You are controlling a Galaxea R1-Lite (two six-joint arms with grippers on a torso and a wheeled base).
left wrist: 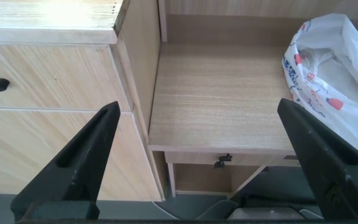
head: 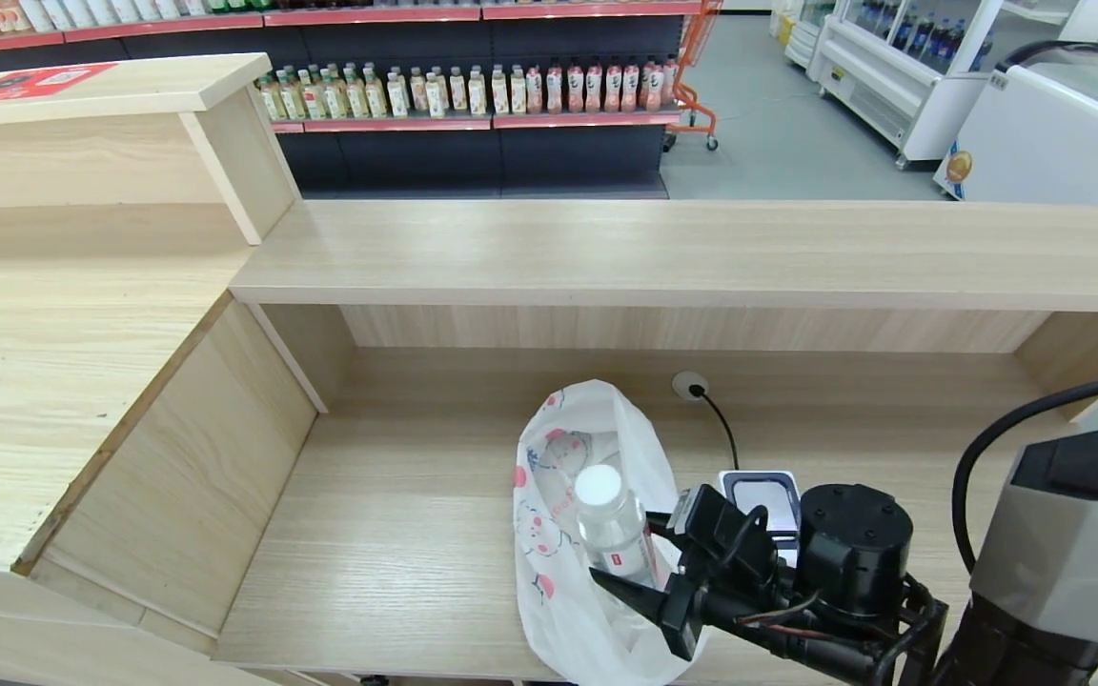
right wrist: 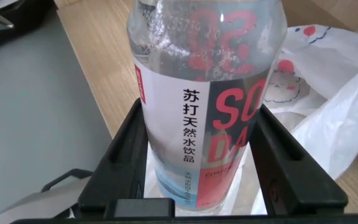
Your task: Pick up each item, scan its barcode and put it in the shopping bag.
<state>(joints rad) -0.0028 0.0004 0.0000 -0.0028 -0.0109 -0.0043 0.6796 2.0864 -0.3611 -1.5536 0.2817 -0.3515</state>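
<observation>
A clear soda-water bottle [head: 614, 529] with a white cap and a red-and-white label is held over the mouth of the white printed shopping bag [head: 560, 534] on the low wooden counter. My right gripper [head: 640, 581] is shut on the bottle's lower body; in the right wrist view the bottle [right wrist: 207, 99] stands between both black fingers [right wrist: 126, 158], with the bag [right wrist: 328, 106] behind it. A white barcode scanner [head: 761, 497] sits just right of the bag, partly hidden by my right arm. My left gripper [left wrist: 204, 155] hangs open with nothing in it, off the counter's left front, and the bag [left wrist: 328, 74] lies beyond it.
A raised wooden shelf [head: 701, 250] runs behind the low counter, with a side wall [head: 196, 448] on the left. A black cable [head: 722, 419] leads from a grommet to the scanner. Store shelves of bottles [head: 473, 90] and freezers [head: 1035, 105] stand far behind.
</observation>
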